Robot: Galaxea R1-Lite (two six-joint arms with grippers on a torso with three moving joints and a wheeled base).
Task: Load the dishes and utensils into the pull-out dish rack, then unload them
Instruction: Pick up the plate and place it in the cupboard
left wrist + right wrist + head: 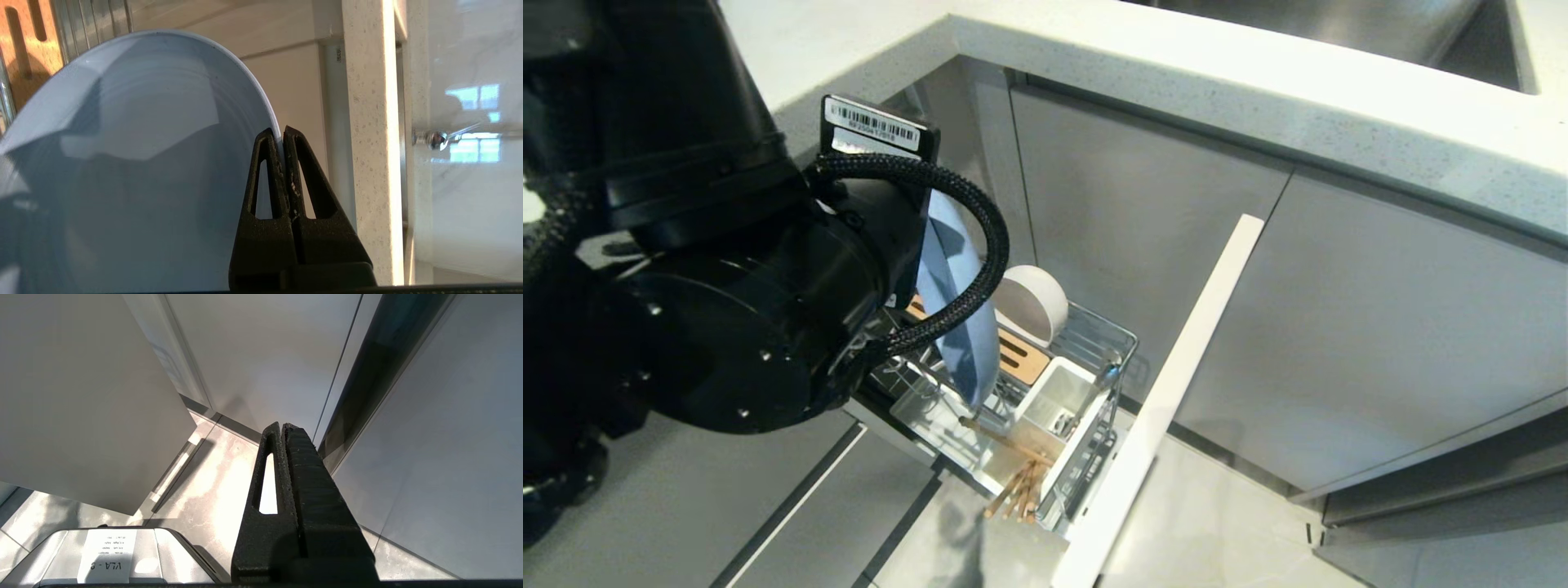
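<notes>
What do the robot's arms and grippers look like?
The left arm is glossy black, with a braided black cable and a white barcode label. Both the left gripper and right gripper have matte black, slotted, tapering fingers.

A narrow chrome wire pull-out dish rack [1094, 343] stands drawn out from the grey cabinets at centre frame in the head view, its white-edged door front [1160, 400] angling toward lower left. Inside, an off-white round bowl [1033, 304] sits tipped on its side beside a slotted tan wooden strip [1021, 357]; a white plastic caddy [1062, 396] and light-brown wooden chopsticks [1017, 482] lie nearer the door.
</notes>
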